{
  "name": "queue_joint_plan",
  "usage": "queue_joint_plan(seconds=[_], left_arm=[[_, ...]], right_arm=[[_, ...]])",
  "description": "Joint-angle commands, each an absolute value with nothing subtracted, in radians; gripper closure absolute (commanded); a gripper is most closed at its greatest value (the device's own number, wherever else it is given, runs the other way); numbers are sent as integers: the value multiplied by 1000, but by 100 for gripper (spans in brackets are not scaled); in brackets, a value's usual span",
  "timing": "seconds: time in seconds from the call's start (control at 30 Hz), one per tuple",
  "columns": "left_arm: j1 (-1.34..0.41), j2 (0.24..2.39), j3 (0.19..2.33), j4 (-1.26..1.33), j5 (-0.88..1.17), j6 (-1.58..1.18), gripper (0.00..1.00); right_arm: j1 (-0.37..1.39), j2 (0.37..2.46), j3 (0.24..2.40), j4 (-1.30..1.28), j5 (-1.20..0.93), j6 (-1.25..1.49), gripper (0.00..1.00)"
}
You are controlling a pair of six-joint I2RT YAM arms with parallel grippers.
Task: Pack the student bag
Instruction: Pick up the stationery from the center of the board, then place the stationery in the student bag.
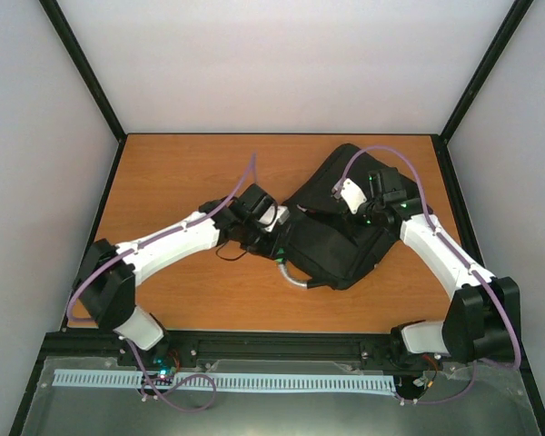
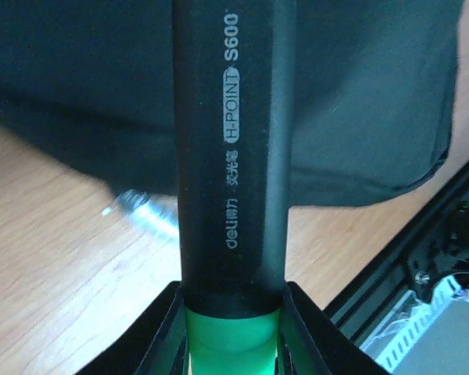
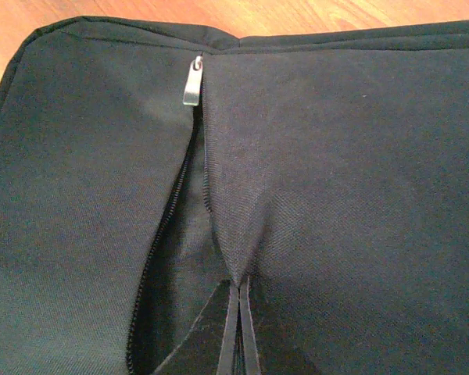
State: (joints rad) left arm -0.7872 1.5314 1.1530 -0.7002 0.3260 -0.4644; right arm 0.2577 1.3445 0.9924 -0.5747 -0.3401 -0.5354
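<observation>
**ana:** ok, L to R. left pincer (image 2: pixel 233 330) is clamped on a black deli highlighter (image 2: pixel 230 156), green end sitting btw the jaws, barrel aimed at the student bag (image 1: pixel 341 243). bag lies flat on the worktop (image 1: pixel 182 173), right of centre, w/ its grey loop handle (image 1: pixel 295 278) toward the near edge. what's the worry?

**bo:** aim, tbh. in the top view that pincer is at the bag's left edge, and the zip opening (image 3: pixel 168 266) is over by the right arm. push straight in and the tip prob jams on fabric and shoves the whole bag. or the pen twists in the grip, since it looks held only near one end.

**ana:** and the right side?

**bo:** right pincer (image 3: pixel 239 332) is shut on a pinch of bag fabric just beside the opening, zip pull (image 3: pixel 193 82) at the slit's far end. thin pinch imo. if the cloth slips out, the mouth flops shut and the pen has nowhere to go. tug too hard and the bag drags off line.
</observation>
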Motion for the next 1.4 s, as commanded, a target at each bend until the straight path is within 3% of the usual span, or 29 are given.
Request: queue_joint_plan(seconds=[0.0, 0.4, 0.77, 1.13, 1.37], left_arm=[[-795, 1629, 1263, -631, 498, -373, 83], [-795, 1851, 1440, -619, 551, -318, 82], [-796, 1942, 1475, -567, 422, -359, 82], [-796, 2056, 1695, -680, 313, -313, 77], [-796, 2034, 1700, -712, 302, -313, 57]], right_arm=[[261, 1285, 988, -551, -432, -547, 97], [262, 1300, 985, -567, -504, -570, 97], [261, 1307, 986, -596, -569, -602, 97], [261, 1335, 996, -623, -586, -617, 97], [261, 1340, 995, -625, -591, -621, 96]])
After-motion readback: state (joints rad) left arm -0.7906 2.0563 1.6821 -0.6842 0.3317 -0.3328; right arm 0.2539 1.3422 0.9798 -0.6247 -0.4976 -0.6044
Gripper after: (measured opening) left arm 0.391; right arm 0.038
